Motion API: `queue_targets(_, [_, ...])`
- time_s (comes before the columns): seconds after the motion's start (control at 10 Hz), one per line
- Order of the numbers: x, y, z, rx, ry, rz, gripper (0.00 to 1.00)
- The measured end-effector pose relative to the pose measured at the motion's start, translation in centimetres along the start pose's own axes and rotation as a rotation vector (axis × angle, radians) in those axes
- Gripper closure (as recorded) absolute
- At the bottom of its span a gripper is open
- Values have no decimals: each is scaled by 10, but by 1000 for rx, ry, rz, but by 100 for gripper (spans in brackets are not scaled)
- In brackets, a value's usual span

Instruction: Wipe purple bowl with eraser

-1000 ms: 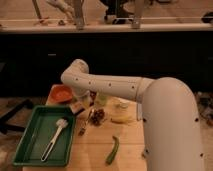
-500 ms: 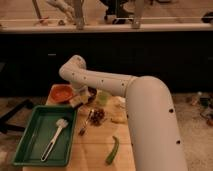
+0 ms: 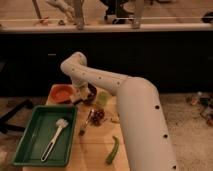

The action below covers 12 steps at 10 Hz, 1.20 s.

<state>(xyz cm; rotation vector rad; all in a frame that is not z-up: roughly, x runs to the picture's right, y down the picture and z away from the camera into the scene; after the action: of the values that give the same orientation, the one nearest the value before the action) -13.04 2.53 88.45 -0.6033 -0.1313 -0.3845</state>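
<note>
My gripper [image 3: 82,96] hangs at the end of the white arm, low over the back of the wooden table [image 3: 95,147], between the orange bowl [image 3: 62,92] and the purple bowl [image 3: 92,92]. The purple bowl is a small dark round shape right beside the gripper and is partly covered by it. A small pale patch shows at the gripper's lower left. I cannot tell if it is the eraser, and no eraser shows elsewhere.
A green tray [image 3: 30,145] at the front left holds a white-bristled brush [image 3: 56,134]. A pale green cup [image 3: 102,98], a dark clustered item [image 3: 97,116] and a green pepper [image 3: 112,150] lie on the table. My arm covers the table's right side.
The arm's forearm has swung closer and further left, covering the pale object on the table's right. The gripper stays near the two bowls, shifted slightly toward the purple one.
</note>
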Motion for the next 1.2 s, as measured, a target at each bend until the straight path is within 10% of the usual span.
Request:
queue_targets(0.5, [10,-15,12,12,-93,88,100])
queue_targets(1.2, [11,-30,23,-12,-84,107,100])
